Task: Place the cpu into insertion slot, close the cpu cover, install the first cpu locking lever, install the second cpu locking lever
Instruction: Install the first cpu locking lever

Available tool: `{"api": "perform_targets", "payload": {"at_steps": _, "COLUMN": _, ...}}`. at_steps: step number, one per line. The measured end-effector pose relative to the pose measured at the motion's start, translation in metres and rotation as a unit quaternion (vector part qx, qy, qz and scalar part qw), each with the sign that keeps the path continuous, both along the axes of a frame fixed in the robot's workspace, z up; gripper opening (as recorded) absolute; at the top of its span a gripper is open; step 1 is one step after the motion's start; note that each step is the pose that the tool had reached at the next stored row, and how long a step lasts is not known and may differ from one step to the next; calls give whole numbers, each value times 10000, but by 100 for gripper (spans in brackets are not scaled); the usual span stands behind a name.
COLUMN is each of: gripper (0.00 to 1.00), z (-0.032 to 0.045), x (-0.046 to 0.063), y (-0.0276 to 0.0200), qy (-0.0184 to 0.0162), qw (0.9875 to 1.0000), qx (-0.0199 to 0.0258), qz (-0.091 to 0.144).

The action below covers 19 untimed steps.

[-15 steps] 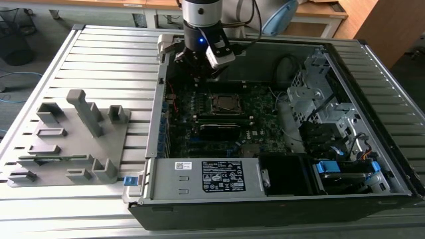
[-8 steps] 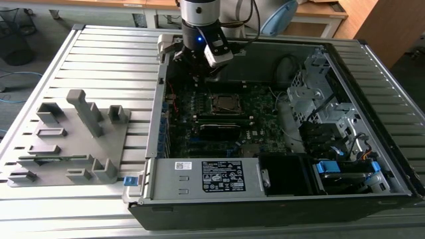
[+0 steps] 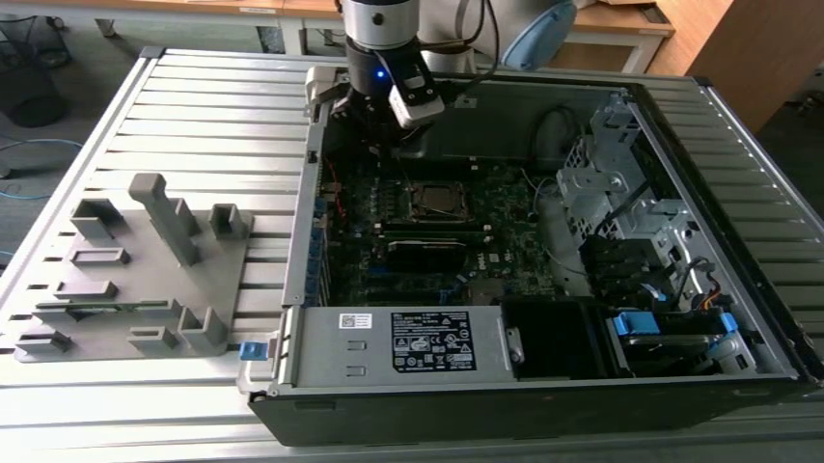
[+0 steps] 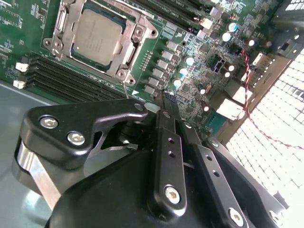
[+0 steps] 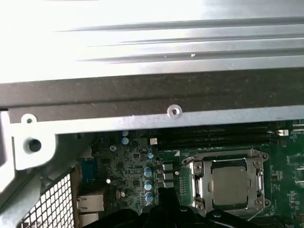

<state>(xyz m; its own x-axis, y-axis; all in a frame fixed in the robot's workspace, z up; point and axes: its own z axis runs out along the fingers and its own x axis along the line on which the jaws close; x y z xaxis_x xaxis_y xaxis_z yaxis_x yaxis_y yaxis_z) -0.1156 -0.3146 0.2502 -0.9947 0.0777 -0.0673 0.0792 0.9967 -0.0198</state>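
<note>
Now: cpu (image 4: 97,35) lies seated under the closed cover (image 4: 129,53). I read the gripper (image 4: 166,96) as pinched narrow, hovering just beyond the cover's far side.

The desk (image 3: 219,106) is made of long grey metal slats laid side by side, with thin grooves between them. Two big things sit right on it. On the exterior view's left lies a flat grey holder tray (image 3: 129,289) with blocks and posts sticking up, some tall and some short. On the exterior view's right sits an open black computer box (image 3: 541,410) — just beside the tray.
</note>
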Motion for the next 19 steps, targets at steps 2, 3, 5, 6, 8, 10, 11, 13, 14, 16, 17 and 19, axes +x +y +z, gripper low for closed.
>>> {"api": "perform_targets", "payload": {"at_steps": 2, "gripper": 11, "z": -1, "x": -13, "y": 10, "qy": -8, "qw": 10000, "qx": 1, "qz": 0}}
{"api": "perform_targets", "payload": {"at_steps": 3, "gripper": 11, "z": -1, "x": -19, "y": 15, "qy": -13, "qw": 10000, "qx": 1, "qz": 0}}
{"api": "perform_targets", "payload": {"at_steps": 5, "gripper": 11, "z": -3, "x": -24, "y": 26, "qy": -19, "qw": 10000, "qx": 2, "qz": 1}}
{"api": "perform_targets", "payload": {"at_steps": 6, "gripper": 11, "z": -3, "x": -24, "y": 35, "qy": -19, "qw": 10000, "qx": 2, "qz": 1}}
{"api": "perform_targets", "payload": {"at_steps": 8, "gripper": 11, "z": -4, "x": -25, "y": 58, "qy": -20, "qw": 10000, "qx": 1, "qz": 0}}
{"api": "perform_targets", "payload": {"at_steps": 10, "gripper": 11, "z": -6, "x": -25, "y": 79, "qy": -20, "qw": 10000, "qx": 1, "qz": 0}}
{"api": "perform_targets", "payload": {"at_steps": 11, "gripper": 11, "z": -6, "x": -25, "y": 89, "qy": -19, "qw": 10000, "qx": 1, "qz": 0}}
{"api": "perform_targets", "payload": {"at_steps": 13, "gripper": 11, "z": -8, "x": -25, "y": 105, "qy": -20, "qw": 10000, "qx": 1, "qz": 0}}
{"api": "perform_targets", "payload": {"at_steps": 14, "gripper": 11, "z": -9, "x": -25, "y": 111, "qy": -20, "qw": 10000, "qx": 1, "qz": 0}}
{"api": "perform_targets", "payload": {"at_steps": 16, "gripper": 11, "z": -11, "x": -25, "y": 124, "qy": -20, "qw": 10000, "qx": 1, "qz": 0}}
{"api": "perform_targets", "payload": {"at_steps": 17, "gripper": 11, "z": -12, "x": -25, "y": 129, "qy": -20, "qw": 10000, "qx": 1, "qz": 1}}
{"api": "perform_targets", "payload": {"at_steps": 19, "gripper": 11, "z": -14, "x": -25, "y": 143, "qy": -20, "qw": 10000, "qx": 1, "qz": 0}}
